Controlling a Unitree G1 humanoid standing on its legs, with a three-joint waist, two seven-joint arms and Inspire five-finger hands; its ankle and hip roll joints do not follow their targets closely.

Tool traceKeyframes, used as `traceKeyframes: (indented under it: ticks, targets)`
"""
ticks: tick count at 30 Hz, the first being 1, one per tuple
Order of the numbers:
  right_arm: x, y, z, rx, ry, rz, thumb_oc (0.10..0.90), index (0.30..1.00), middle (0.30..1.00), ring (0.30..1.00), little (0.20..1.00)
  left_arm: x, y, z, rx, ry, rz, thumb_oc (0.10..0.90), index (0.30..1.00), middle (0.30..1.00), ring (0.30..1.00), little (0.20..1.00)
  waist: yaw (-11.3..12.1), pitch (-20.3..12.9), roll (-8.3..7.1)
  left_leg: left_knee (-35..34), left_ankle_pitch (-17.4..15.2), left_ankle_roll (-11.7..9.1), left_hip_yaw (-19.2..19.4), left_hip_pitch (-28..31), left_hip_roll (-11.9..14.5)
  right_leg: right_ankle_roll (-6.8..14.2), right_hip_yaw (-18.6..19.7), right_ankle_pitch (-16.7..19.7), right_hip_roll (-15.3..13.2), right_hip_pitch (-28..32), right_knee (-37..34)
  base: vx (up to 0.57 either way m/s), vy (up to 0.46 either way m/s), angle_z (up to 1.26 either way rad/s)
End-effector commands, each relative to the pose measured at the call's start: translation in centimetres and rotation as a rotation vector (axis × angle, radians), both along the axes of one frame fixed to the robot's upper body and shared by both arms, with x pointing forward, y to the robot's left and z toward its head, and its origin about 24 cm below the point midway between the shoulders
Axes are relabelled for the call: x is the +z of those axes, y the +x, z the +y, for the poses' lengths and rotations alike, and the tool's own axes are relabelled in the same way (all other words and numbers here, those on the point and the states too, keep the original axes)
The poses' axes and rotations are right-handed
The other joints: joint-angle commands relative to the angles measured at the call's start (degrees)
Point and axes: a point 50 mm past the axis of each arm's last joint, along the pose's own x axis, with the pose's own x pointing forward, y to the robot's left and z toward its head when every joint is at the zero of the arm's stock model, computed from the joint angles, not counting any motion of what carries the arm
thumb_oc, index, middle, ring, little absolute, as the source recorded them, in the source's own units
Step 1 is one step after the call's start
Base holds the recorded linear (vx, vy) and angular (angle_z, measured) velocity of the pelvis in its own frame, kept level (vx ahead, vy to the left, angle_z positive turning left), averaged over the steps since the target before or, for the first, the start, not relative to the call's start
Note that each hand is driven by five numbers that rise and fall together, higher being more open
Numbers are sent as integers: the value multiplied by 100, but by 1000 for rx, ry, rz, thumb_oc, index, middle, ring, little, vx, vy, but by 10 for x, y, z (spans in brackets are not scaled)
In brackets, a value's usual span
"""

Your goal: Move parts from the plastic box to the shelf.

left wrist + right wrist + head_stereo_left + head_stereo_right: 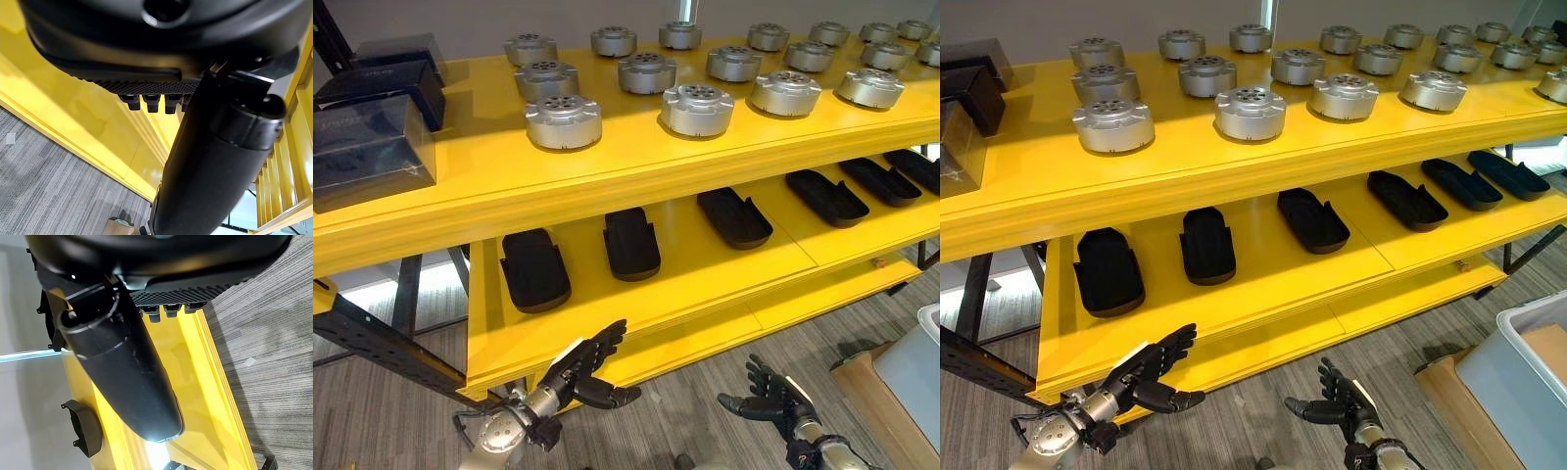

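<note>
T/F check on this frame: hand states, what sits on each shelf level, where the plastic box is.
1. Both hands hold nothing: left hand, right hand. True.
2. The silver round parts sit on the lower shelf. False: they sit on the top shelf.
3. Black oblong trays lie on the lower shelf. True.
4. The plastic box stands on the top shelf. False: it is low at the right, beside the shelving.

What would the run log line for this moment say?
left hand: open, empty, by lower shelf edge | right hand: open, empty, over floor | box: at right | black parts: on lower shelf
</note>
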Motion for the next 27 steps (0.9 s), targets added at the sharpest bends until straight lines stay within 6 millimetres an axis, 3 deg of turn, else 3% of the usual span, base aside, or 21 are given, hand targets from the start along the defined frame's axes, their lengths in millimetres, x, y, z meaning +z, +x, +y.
traceKeyframes:
  ticks: [1, 27]
  targets:
    - [41, 40, -5, 44, -26, -246, 900, 1000, 1000, 1000, 1000, 43, 34, -4, -47, -34, -248, 900, 1000, 1000, 1000, 1000, -40, -56, 100, -11, -705, 20, 332, 625, 43, 281, -859, 180, -80, -222, 46, 0, 0, 0]
    - [43, 37, -10, 53, -65, -237, 900, 1000, 1000, 1000, 1000, 38, 31, 1, -37, -17, -195, 900, 1000, 1000, 1000, 1000, -47, -70, 88, -11, -720, 28, 302, 665, 60, 274, -841, 150, -64, -189, 52, 0, 0, 0]
